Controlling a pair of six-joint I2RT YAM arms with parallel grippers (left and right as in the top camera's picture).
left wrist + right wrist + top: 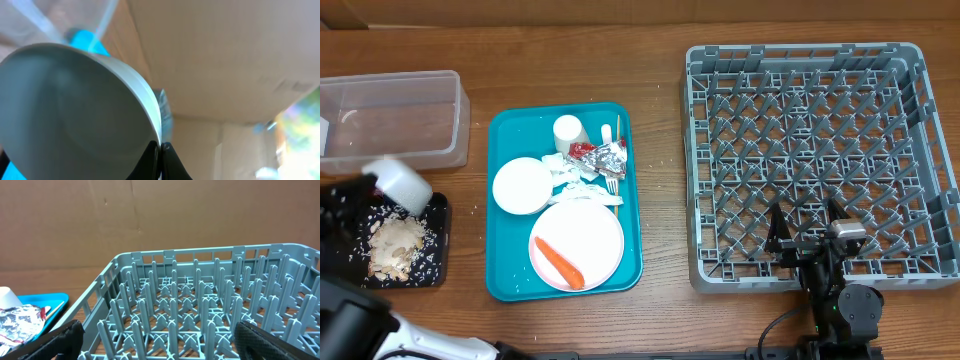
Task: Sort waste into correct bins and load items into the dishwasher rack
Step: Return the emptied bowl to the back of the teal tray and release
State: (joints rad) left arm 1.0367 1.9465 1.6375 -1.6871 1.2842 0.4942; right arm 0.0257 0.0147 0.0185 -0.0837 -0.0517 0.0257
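My left gripper (161, 152) is shut on the rim of a white bowl (400, 183), held tilted over the black tray (438, 245), where beige rice scraps (395, 245) lie. The bowl (75, 110) fills the lower left of the left wrist view. The teal tray (505, 280) holds a second white bowl (520, 186), a cup (567, 130), foil and red wrapper (601, 155), napkins (568, 172), a fork (605, 192), a wooden stick (617, 138) and a pink plate (590, 235) with a carrot (560, 262). My right gripper (807, 235) is open and empty over the front edge of the grey rack (805, 60).
The clear tub (390, 115) stands at the back left, beside the black tray. The right wrist view shows the rack's pegs (200, 310), the open right gripper (160, 340), the teal tray's corner (52, 305) and a cardboard wall behind. Rice grains are scattered around the black tray.
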